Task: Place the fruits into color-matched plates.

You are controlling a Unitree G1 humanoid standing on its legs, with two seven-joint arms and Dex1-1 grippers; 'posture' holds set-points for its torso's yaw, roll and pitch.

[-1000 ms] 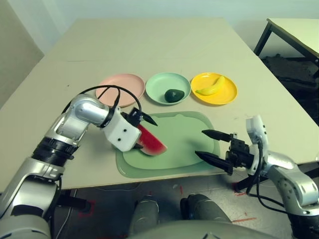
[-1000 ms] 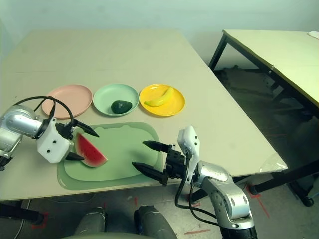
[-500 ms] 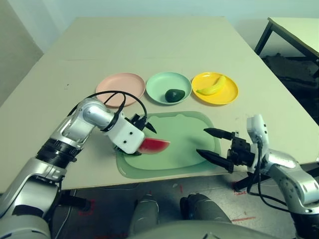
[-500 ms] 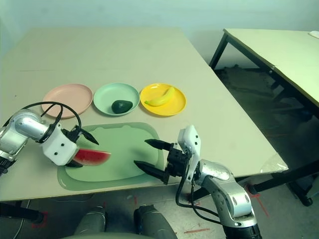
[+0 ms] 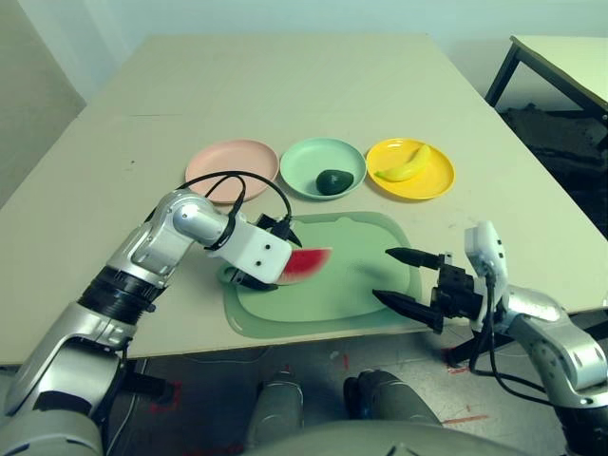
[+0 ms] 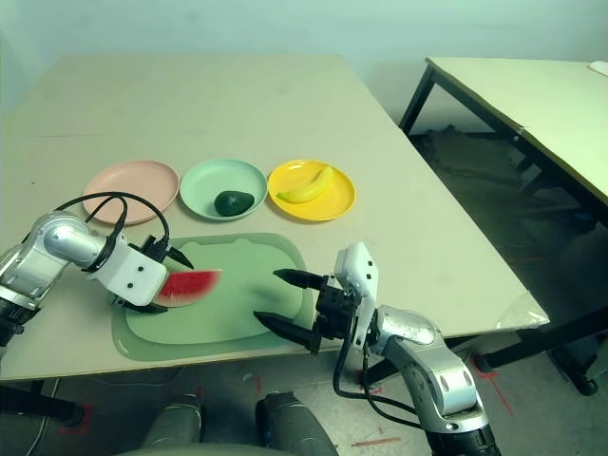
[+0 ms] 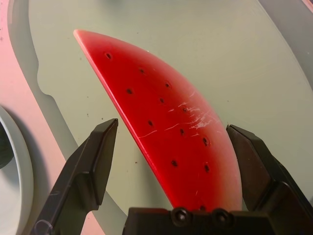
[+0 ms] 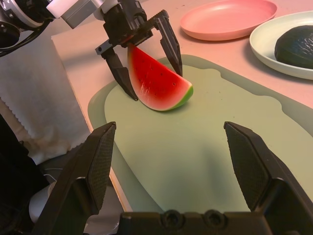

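The red watermelon wedge with its green rind lies tilted on the large green mat. My left gripper is open, one black finger on each side of the wedge; a gap shows beside one finger. My right gripper is open and holds nothing, over the mat's right end, facing the wedge. Behind the mat stand the pink plate, which is bare, the green plate with the dark avocado, and the yellow plate with the banana.
The mat lies close to the table's front edge. A black cable loops over my left wrist. A second table stands off to the right, with floor between the two.
My left gripper has swung right and turned around the wedge. The wedge has turned and shifted right on the mat. My right arm has barely moved.
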